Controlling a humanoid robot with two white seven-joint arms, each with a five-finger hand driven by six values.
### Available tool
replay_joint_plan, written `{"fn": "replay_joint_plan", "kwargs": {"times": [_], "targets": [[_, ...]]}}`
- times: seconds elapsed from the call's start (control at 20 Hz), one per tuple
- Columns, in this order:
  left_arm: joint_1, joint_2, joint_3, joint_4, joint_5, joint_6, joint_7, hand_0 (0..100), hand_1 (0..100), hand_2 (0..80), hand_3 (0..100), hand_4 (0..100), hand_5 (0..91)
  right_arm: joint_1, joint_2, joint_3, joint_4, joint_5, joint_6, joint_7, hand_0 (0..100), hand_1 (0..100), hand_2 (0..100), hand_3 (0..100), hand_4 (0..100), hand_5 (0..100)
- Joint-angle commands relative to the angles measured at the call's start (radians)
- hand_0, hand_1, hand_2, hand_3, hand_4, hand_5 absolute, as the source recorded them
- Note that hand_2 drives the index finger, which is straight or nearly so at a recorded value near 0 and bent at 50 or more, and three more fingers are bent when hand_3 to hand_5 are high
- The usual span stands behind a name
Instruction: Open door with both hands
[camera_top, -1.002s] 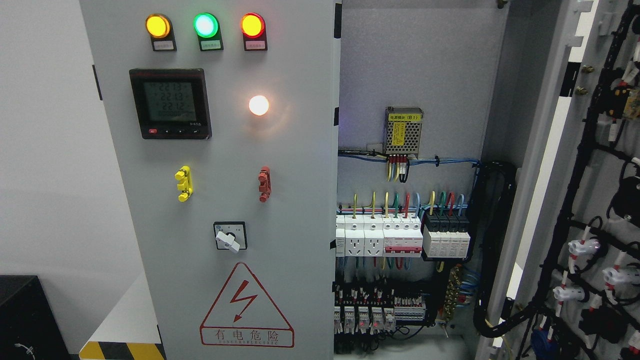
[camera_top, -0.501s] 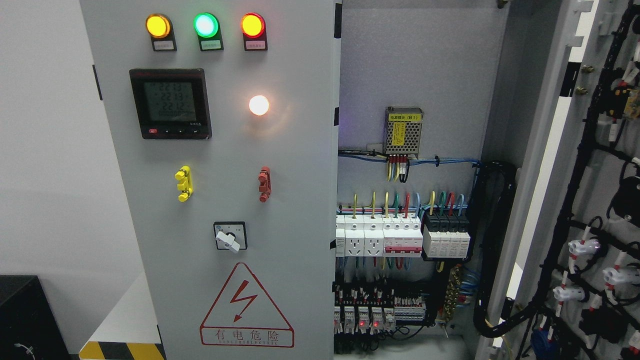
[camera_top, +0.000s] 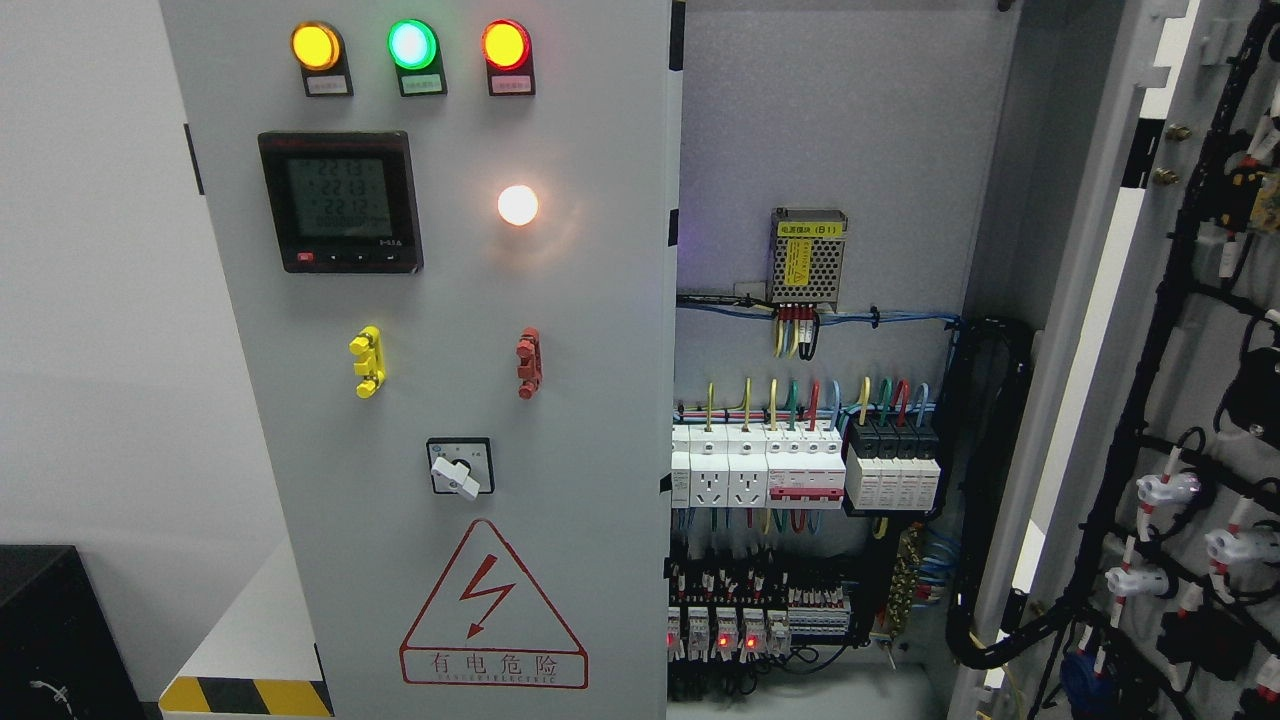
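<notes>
Right grey metal cabinet door already swung wide at picture's right; left grey panel door remains shut. Neither hand visible, fingers' state unknowable. Next: grip left door's free edge, pull steadily.

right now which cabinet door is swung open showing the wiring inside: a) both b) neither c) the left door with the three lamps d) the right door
d: the right door stands swung out with cable harnesses on its inner face, baring the breakers inside, while the left door with its lamps and meter stays shut; neither hand is in view.
</notes>
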Motion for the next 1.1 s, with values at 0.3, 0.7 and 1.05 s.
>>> {"fn": "replay_joint_plan", "kwargs": {"times": [0.3, 0.7, 1.05], "targets": [[-0.008, -0.064, 0.062, 0.019, -0.003, -0.003, -0.001, 0, 0, 0.0, 0, 0, 0.0, 0.408, -0.251, 0.201, -1.586, -0.006, -0.226, 0.0, 0, 0, 0, 0, 0, 0], [-0.008, -0.064, 0.064, 0.019, -0.003, -0.003, -0.001, 0, 0, 0.0, 0, 0, 0.0, 0.333, -0.293, 0.315, -1.768, -0.006, -0.524, -0.001, 0, 0, 0, 0, 0, 0], [-0.008, -0.064, 0.064, 0.019, -0.003, -0.003, -0.002, 0, 0, 0.0, 0, 0, 0.0, 0.122, -0.29, 0.315, -1.77, -0.006, -0.742, -0.001, 0, 0, 0, 0, 0, 0]]}}
